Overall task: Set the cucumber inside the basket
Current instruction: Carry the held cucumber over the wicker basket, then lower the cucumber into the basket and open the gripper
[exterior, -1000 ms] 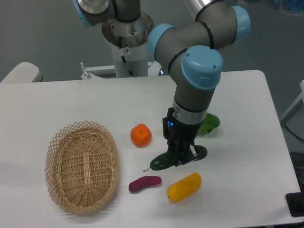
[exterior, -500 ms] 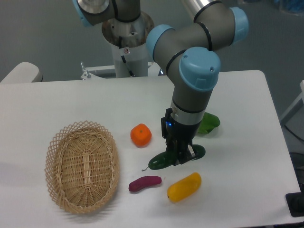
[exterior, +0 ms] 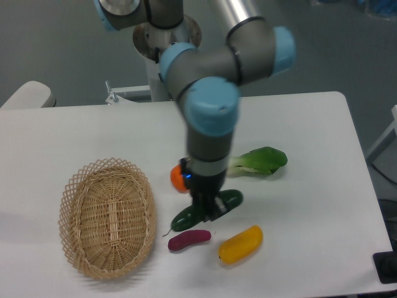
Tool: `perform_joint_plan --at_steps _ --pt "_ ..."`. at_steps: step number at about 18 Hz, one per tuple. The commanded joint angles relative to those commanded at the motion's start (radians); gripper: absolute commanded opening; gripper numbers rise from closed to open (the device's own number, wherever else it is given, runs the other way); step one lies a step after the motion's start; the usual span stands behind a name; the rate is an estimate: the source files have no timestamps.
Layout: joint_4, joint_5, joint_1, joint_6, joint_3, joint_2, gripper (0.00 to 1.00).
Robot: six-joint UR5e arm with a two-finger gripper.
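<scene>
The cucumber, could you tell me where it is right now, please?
The cucumber is held in the gripper near the table's middle, right of the basket, just above the purple eggplant and below the orange.

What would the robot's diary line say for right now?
phase: carrying | gripper: shut on cucumber | cucumber: lifted, not yet in basket | basket: empty

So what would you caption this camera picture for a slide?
Gripper carries the cucumber toward the empty basket, above the eggplant.
</scene>
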Motion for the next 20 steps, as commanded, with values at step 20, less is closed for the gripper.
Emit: perform_joint_plan --at_steps 20 --pt "0.066 0.075 -0.287 -0.671 -0.152 -0.073 0.25"
